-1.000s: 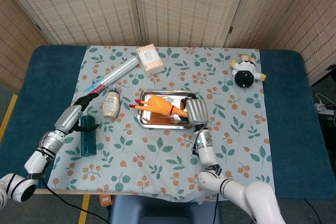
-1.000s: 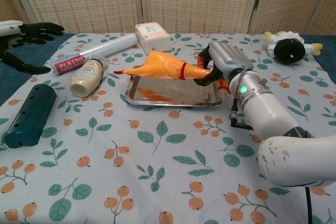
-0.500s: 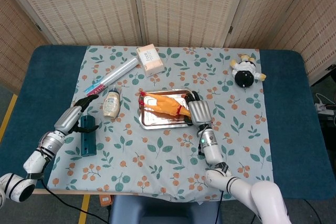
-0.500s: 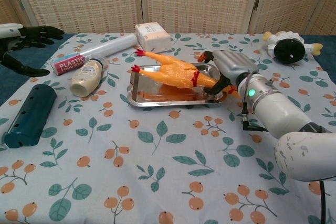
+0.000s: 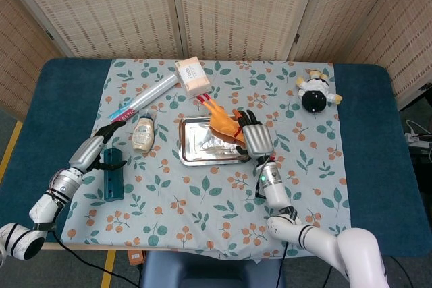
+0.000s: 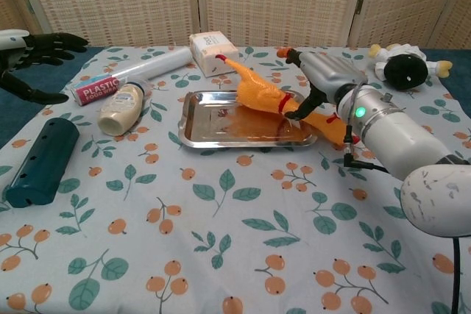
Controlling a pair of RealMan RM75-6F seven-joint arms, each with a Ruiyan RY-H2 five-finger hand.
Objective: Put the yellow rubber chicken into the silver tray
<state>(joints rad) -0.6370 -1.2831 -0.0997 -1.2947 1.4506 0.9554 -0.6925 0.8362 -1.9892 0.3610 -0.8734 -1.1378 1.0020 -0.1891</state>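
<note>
Over the silver tray (image 6: 199,129) (far right corner), the right robot hand (image 6: 321,79) releases the tilted yellow rubber chicken (image 6: 259,95).

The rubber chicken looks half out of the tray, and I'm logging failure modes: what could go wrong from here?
1. The yellow rubber chicken is tilted, its head end past the silver tray's right rim; now released, it may slide onto the cloth.
2. The right hand is open at that rim, so pushing down could tip or shove the tray.
3. Its raised feet point toward the soap box; a swing might knock it.
</note>
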